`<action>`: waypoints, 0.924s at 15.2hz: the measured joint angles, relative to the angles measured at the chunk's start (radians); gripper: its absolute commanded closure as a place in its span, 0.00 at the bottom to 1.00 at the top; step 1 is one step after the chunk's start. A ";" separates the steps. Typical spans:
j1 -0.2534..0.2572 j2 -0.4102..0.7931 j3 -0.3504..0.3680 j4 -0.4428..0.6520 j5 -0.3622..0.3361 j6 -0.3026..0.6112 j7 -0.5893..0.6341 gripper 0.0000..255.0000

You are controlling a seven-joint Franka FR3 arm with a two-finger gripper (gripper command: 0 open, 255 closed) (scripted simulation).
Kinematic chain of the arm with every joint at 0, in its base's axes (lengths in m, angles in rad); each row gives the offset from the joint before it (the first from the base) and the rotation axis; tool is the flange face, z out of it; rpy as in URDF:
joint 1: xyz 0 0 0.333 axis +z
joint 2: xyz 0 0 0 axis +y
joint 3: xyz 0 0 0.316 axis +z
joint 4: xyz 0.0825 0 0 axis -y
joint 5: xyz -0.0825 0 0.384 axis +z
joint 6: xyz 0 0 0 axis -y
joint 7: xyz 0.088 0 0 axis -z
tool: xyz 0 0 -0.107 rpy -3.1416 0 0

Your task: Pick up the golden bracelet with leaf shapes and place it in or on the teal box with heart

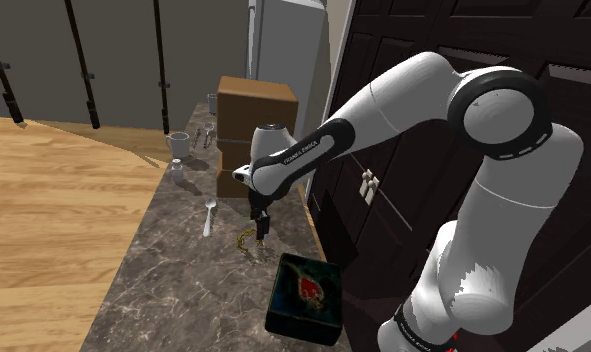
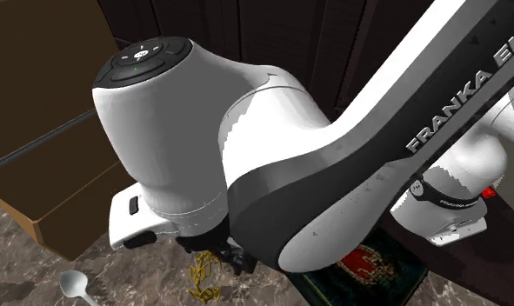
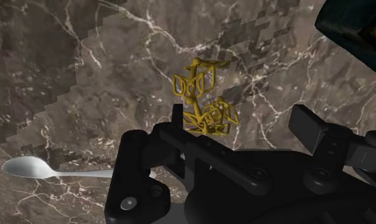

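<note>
Shoulder view: the arm [image 1: 423, 90] reaches down to the counter [image 1: 173, 270], where the box [image 1: 305, 300] lies near and the gripper [image 1: 260, 228] is down at the bracelet [image 3: 205, 118], just beyond the box on that view's left. The gripper is not clenched on it. I judge the grasp is yet to be made, and then comes 1 secure lift and a short carry to the box.

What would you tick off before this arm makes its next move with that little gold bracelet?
1. Claw lined up at the golden bracelet: ok.
2. Bracelet clasped by both fingers: not ok; they stand apart, and it sits beside one.
3. Bracelet lifted off the marble counter: not ok.
4. Spoon lying apart from the bracelet: ok.
5. Dark teal box with nothing on its lid: ok.
</note>
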 measured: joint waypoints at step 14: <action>0.001 0.099 0.013 0.002 0.028 0.102 -0.029 0.00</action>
